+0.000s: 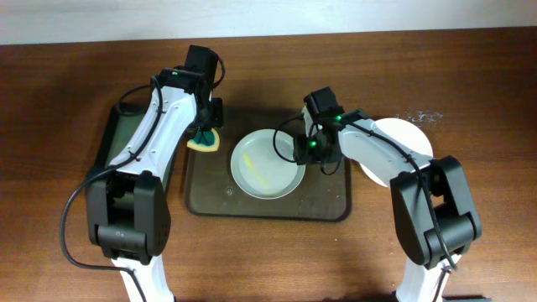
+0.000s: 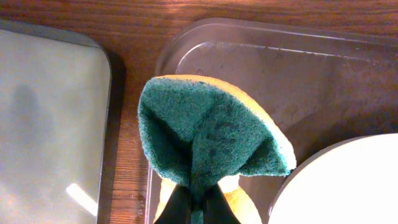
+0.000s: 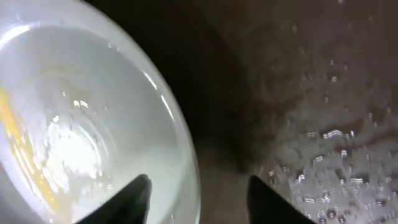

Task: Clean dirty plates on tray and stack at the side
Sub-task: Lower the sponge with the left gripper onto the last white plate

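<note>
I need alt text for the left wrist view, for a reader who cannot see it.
The left gripper pinches a folded green-and-yellow sponge over the corner of the dark brown rectangular tray. A round white plate shows at lower right; a smaller dark-rimmed tray lies left.

Your left arm (image 1: 159, 126) stretches forward from its base with the wrist tipped down, and your left gripper (image 1: 205, 132) is pinched tight on a folded sponge (image 2: 205, 134). Your right arm (image 1: 377, 151) sweeps inward toward the left. Your right gripper (image 1: 307, 151) points down with its fingers (image 3: 134, 196) half open.
</note>
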Action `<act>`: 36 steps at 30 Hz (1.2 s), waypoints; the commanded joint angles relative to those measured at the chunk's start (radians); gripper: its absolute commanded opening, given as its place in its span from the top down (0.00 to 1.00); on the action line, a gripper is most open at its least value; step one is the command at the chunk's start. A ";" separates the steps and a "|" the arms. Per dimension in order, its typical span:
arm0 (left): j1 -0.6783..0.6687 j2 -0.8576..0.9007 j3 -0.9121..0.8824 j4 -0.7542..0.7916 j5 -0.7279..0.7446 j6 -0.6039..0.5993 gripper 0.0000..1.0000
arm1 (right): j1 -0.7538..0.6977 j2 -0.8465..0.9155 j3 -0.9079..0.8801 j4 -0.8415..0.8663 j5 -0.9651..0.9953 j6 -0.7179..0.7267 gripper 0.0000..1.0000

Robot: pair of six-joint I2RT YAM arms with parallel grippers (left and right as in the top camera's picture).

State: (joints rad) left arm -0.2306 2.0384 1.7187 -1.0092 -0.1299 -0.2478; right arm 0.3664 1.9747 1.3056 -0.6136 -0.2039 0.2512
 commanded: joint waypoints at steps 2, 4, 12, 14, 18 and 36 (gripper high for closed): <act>-0.002 -0.003 0.019 0.002 0.006 -0.005 1.00 | 0.006 0.030 0.017 0.054 0.006 -0.047 0.67; -0.002 -0.003 0.019 0.002 0.023 -0.005 1.00 | 0.006 0.047 0.017 0.076 0.004 -0.059 0.72; -0.018 -0.002 0.009 0.003 0.045 -0.005 1.00 | 0.057 0.072 0.017 -0.105 0.067 0.483 0.96; -0.040 -0.002 -0.008 0.014 0.045 -0.005 1.00 | 0.094 0.072 0.017 -0.103 0.095 0.550 0.96; -0.092 -0.002 -0.057 0.045 0.048 -0.005 1.00 | 0.109 0.072 0.017 -0.104 0.073 0.545 0.96; -0.188 0.026 -0.370 0.311 0.410 0.357 1.00 | 0.017 0.077 0.014 -0.074 -0.129 0.276 0.96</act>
State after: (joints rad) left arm -0.3805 2.0380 1.4010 -0.6430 0.0124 -0.1139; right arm 0.3836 2.0323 1.3331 -0.6880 -0.3347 0.5453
